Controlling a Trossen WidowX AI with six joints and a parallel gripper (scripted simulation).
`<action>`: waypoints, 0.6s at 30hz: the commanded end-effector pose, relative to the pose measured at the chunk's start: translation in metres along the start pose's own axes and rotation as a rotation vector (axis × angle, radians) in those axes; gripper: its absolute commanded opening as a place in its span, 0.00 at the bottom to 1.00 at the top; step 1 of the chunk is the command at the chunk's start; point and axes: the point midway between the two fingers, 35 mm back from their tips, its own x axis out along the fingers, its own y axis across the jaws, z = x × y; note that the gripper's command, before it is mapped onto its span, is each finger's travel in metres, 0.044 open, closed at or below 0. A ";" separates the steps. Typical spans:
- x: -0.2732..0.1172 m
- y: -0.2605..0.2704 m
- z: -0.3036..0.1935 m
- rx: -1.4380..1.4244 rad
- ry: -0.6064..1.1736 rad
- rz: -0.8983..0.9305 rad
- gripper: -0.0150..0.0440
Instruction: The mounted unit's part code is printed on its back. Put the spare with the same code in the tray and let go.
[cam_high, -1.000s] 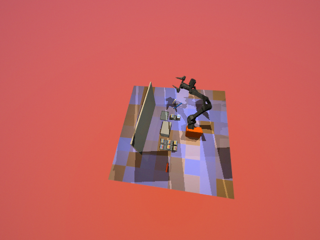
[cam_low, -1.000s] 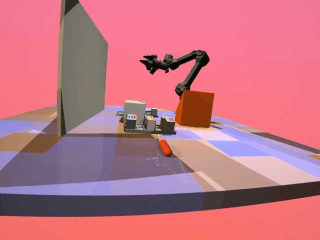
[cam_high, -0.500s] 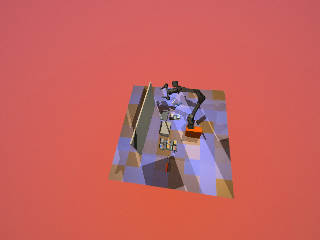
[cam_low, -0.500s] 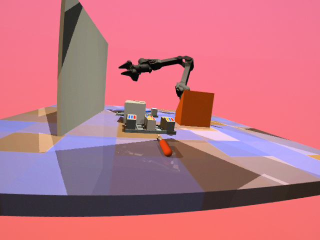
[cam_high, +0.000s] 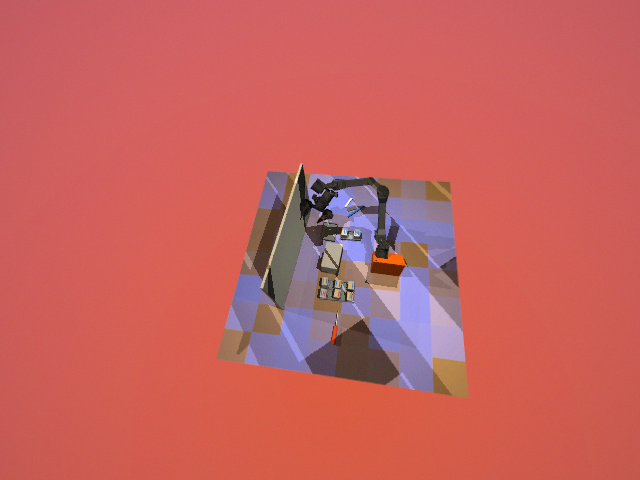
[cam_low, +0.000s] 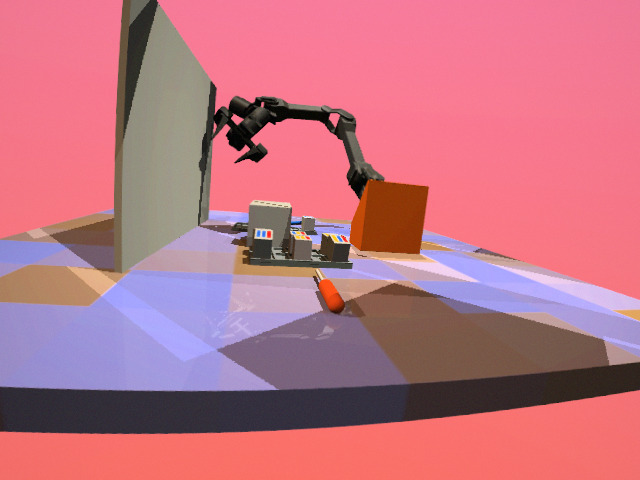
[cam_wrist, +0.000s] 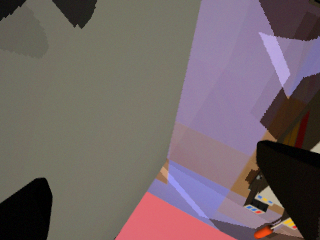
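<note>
The spare parts, small grey box-shaped blocks with striped colour labels on top (cam_high: 336, 293) (cam_low: 301, 246) (cam_wrist: 256, 209), stand in a flat dark-grey rack (cam_high: 330, 297) (cam_low: 299, 264) below centre in the top view; which one carries the matching code cannot be determined from these views. The black parallel-jaw gripper (cam_high: 315, 212) (cam_low: 225, 149) (cam_wrist: 155, 170) is spread wide with nothing between its fingers, near the tall grey upright panel (cam_high: 289, 242) (cam_low: 165, 139) (cam_wrist: 100, 100). The flat dark-grey square tray (cam_high: 330, 233) (cam_low: 238, 226) lies above the beige rectangular box (cam_high: 331, 258) (cam_low: 270, 219) in the top view. Treat each block as light, rigid and probably smooth. Confirm the code before selecting. Grip two opposite upright side walls, centred, with moderate force; keep the fingers off the label. Neighbouring blocks limit finger clearance: align carefully, lift vertically, and release only when the base sits level in the tray.
</note>
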 end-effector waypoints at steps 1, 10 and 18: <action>0.023 -0.002 -0.030 -0.245 0.014 -0.162 1.00; 0.069 -0.027 -0.114 -0.891 0.074 -0.690 1.00; 0.077 -0.034 -0.144 -1.185 0.077 -0.889 1.00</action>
